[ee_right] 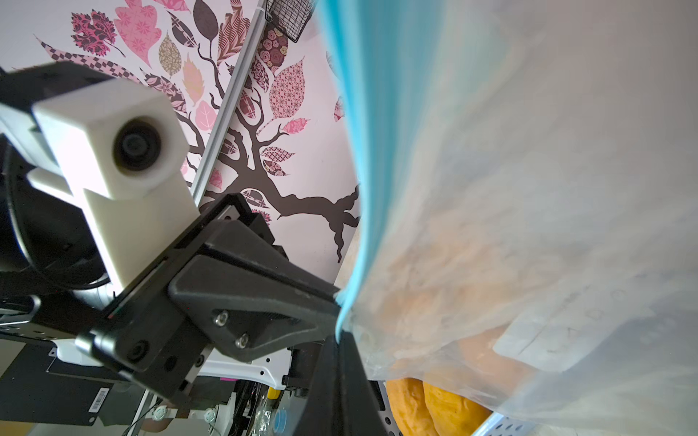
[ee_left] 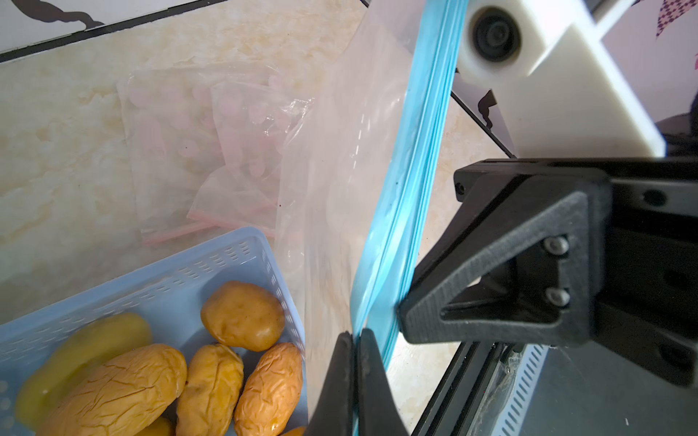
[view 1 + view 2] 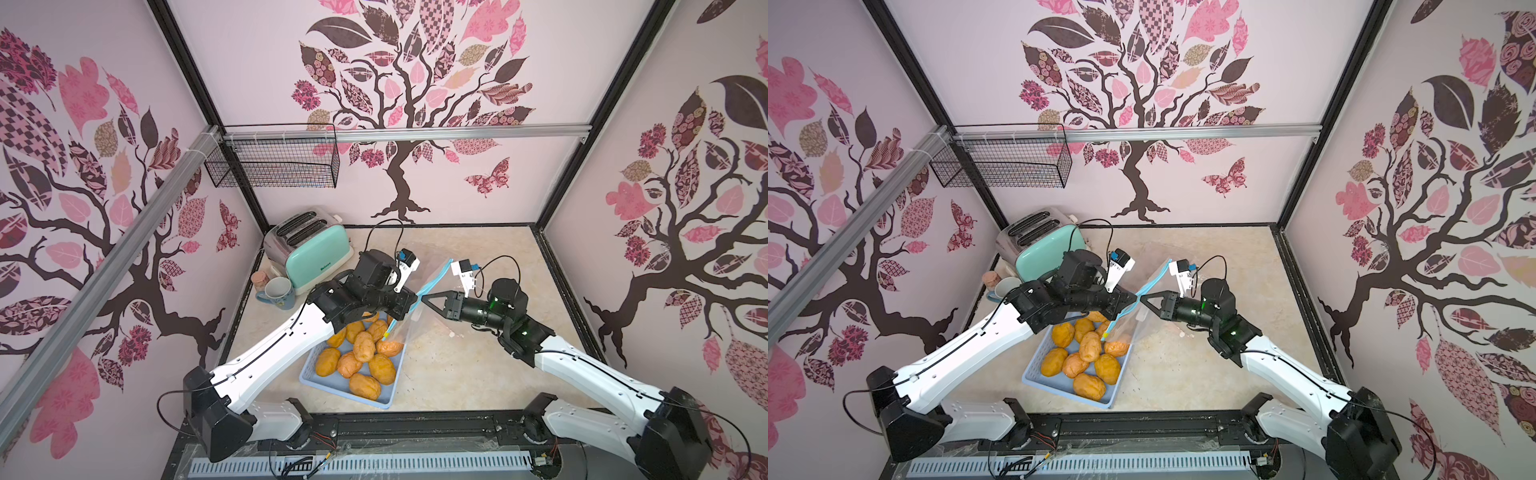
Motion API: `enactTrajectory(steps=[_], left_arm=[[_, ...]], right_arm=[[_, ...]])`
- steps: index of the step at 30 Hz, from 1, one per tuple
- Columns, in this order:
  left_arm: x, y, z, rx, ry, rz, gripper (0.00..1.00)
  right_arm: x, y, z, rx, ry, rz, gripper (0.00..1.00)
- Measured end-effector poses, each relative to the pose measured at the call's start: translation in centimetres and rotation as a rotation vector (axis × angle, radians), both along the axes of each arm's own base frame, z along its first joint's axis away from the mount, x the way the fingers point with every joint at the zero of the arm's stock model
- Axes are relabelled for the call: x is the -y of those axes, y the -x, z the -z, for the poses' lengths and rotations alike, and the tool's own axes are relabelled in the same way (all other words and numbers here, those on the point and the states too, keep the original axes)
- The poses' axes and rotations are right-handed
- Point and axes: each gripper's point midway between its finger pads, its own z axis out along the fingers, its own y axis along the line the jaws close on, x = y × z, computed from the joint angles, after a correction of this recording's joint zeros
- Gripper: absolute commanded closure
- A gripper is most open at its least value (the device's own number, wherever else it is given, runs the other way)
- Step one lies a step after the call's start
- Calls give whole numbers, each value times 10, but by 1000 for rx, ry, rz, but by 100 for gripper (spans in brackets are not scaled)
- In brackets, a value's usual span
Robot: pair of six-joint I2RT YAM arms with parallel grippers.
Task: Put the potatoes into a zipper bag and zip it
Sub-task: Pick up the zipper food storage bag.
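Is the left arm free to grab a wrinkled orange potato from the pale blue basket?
Probably not: left gripper is shut on the blue strip of the clear zipper bag; potatoes lie just below.

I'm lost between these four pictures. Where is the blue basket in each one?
Top view: basket low centre, at the near table edge.
Top view: same spot, slightly further left.
Left wrist: beside the hanging bag, potatoes inside.
Right wrist: only a sliver of rim behind the bag.
Shared landmark: the bag's blue zip strip.
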Motion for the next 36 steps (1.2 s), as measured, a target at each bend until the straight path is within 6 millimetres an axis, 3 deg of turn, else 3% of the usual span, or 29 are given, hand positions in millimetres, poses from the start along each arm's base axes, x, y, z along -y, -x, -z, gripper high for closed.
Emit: enactTrajectory(steps=[5,9,12,24,30,36], left_arm=[[-1,-2,1,3,-5,-10,100],[-1,-3,2,1,-2,-17,100],[-1,-3,2,0,4,-21,100],[2,-6,6,2,14,-25,100],[1,-6,11,-6,9,-25,100],[0,-6,16,-8,2,-30,98]], right_arm=[[0,0,0,1,0,-2,100],[-1,1,1,-6,-1,-4,68],[-3,3,1,-1,-1,-16,63],[-6,-6,15,-37,81,26,74],[-8,-11,16,-32,115,31,99],[-7,-11,21,-39,134,34,100]])
